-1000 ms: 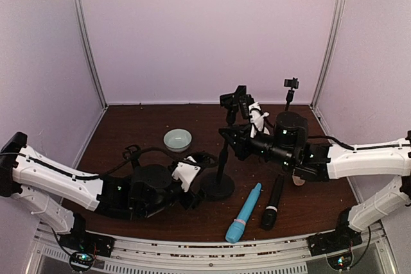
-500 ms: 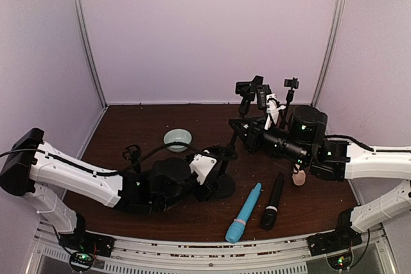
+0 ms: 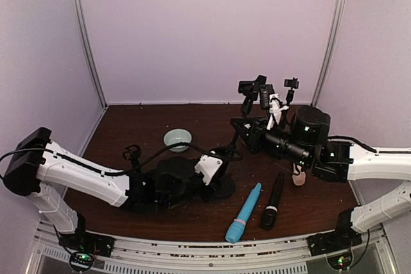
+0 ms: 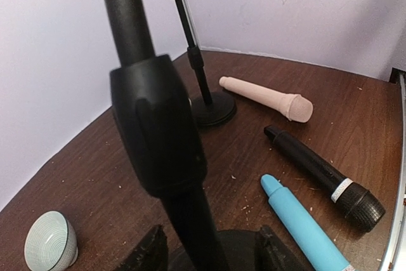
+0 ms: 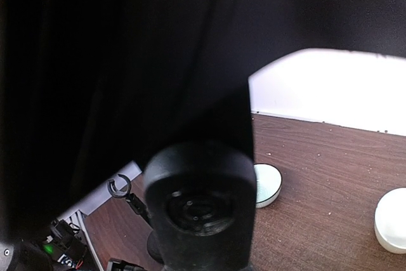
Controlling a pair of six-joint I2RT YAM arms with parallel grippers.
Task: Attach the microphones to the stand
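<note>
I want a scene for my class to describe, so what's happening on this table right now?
Both arms are on the nearer mic stand: the left gripper straddles its pole near the base, jaws apart; the right gripper is up by its clip, grip hidden. The light blue, black and cream microphones lie on the table, none attached yet.

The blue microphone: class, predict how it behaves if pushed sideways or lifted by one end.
The blue microphone looks round and lies flat on the smooth table, so a sideways push would probably roll it, perhaps into the black microphone beside it. It looks rigid, so it likely won't sag when lifted. Its smooth shell may slip.
</note>
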